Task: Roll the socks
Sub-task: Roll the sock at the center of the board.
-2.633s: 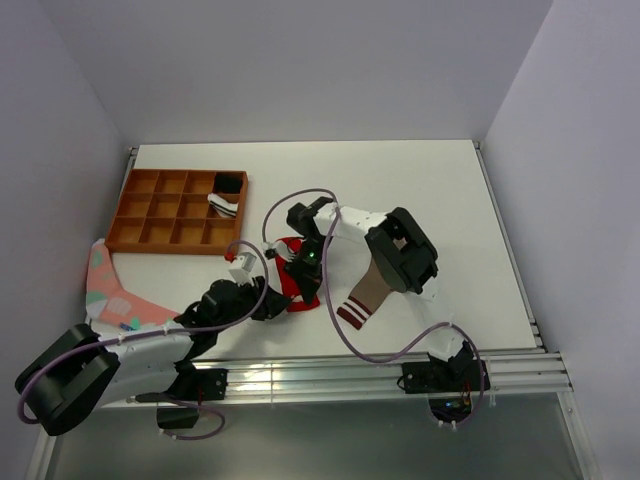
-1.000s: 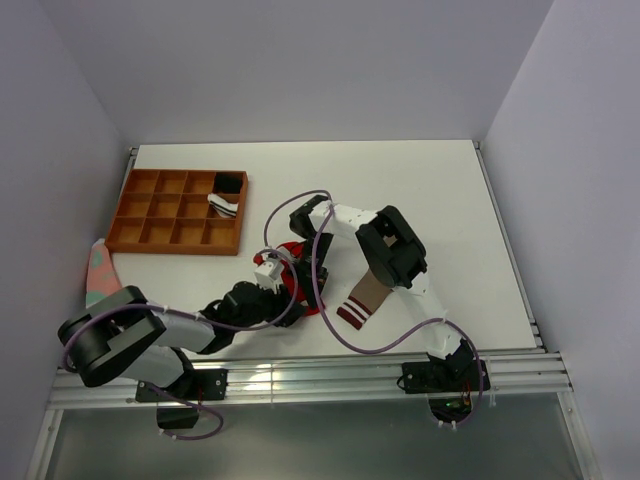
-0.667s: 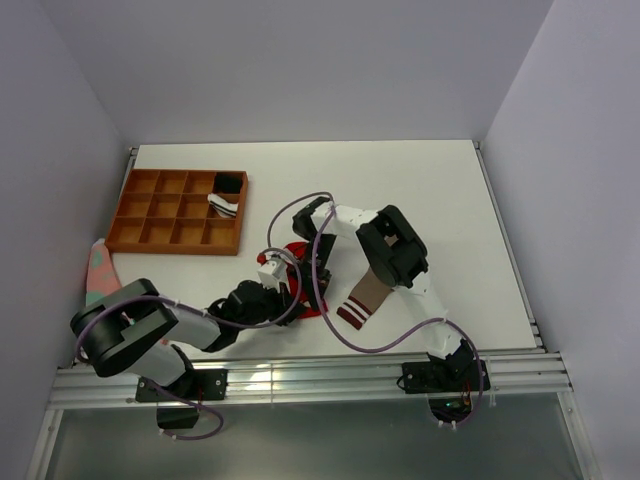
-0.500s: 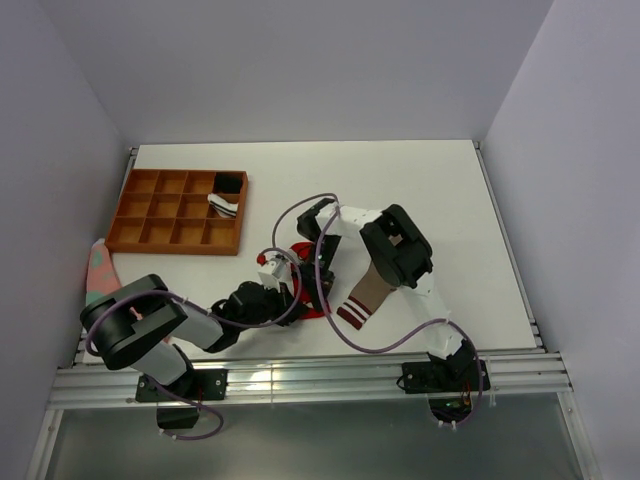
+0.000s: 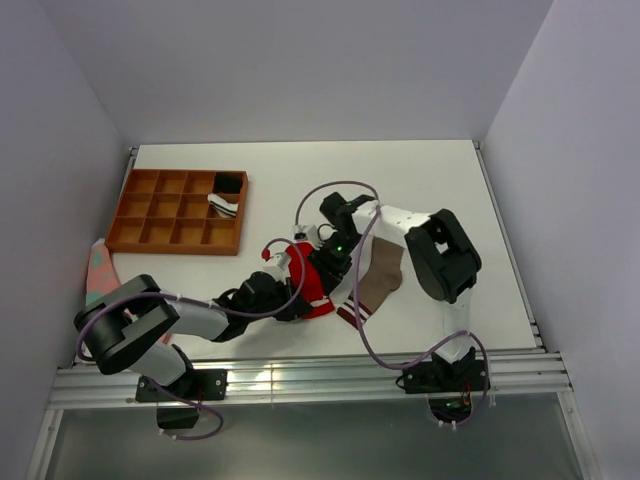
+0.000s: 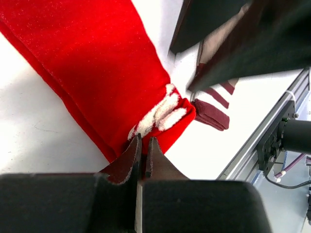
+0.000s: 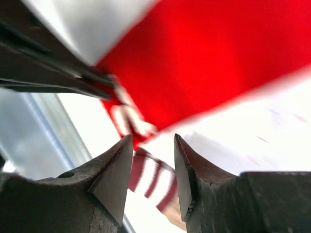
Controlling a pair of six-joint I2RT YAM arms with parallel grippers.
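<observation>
Left hand (image 6: 142, 145) clamped on bright red fabric sock (image 6: 97, 63) edge; right hand (image 7: 153, 145) parted, empty, over it. Brown divided tray (image 5: 150, 243): two rolled bundles (image 5: 222, 205).

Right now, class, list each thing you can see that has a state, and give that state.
red sock: unrolled, spread flat, one edge pinched.
tan sock: unrolled, lying flat beside the red one.
left gripper: shut on the red sock.
right gripper: open, holding nothing.
wooden tray: two compartments at its right end filled, the others empty.
</observation>
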